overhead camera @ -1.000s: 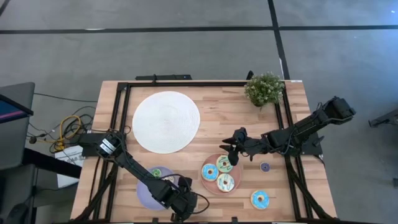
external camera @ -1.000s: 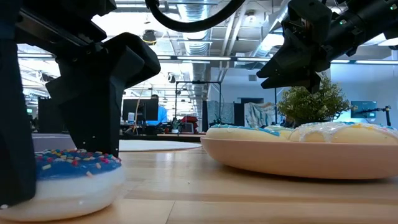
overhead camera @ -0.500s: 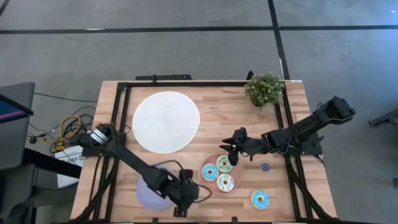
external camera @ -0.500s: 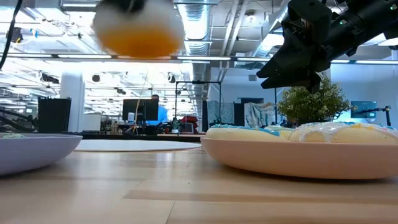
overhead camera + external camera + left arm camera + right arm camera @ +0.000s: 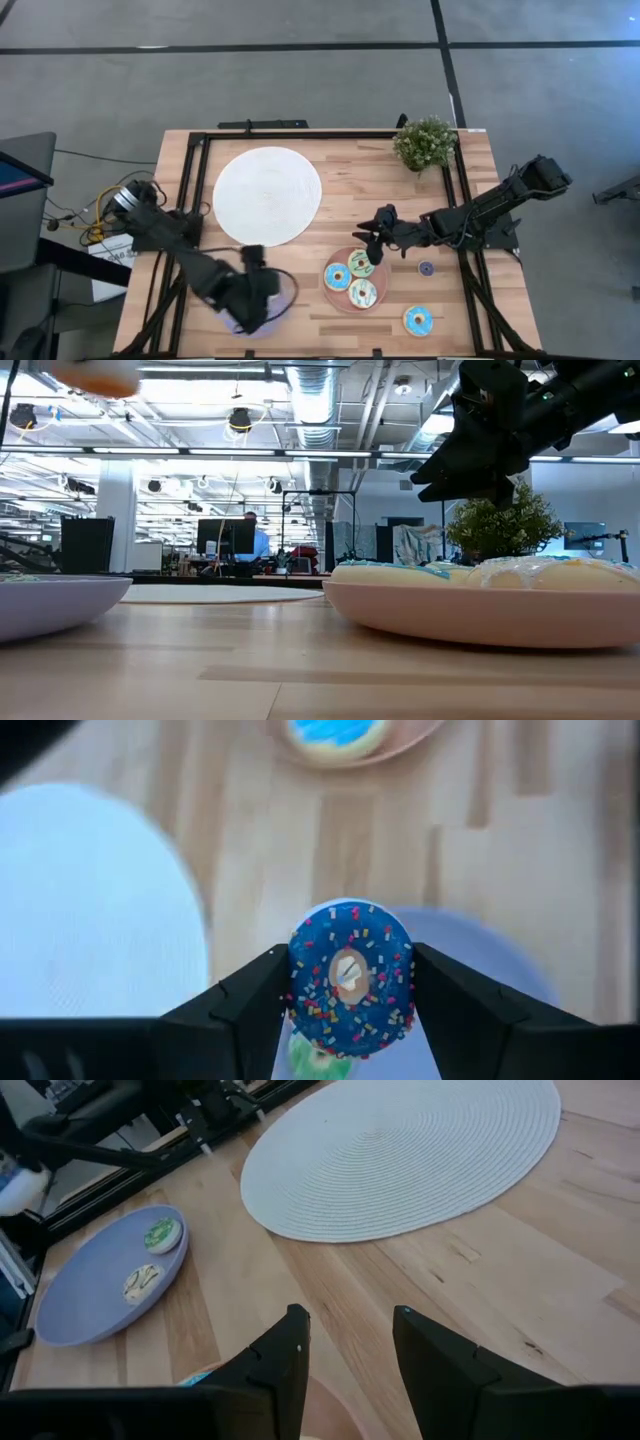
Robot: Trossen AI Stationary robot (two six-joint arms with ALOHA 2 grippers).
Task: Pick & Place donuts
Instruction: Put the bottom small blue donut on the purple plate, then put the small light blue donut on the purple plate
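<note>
I've got the blue donut (image 5: 351,978) clamped in my left gripper (image 5: 349,982) above the lilac plate (image 5: 85,1285), so next I lower and release, while my right gripper (image 5: 350,1342) waits open over the pink plate (image 5: 381,289)

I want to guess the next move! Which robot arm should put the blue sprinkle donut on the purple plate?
The left one, most likely. Its left gripper is shut on the blue sprinkle donut, right above the purple plate. The right gripper is open and empty, over at the pink plate.

Wooden table (image 5: 360,185): plates (image 5: 355,298), mat (image 5: 267,195), plant (image 5: 425,143)
</note>
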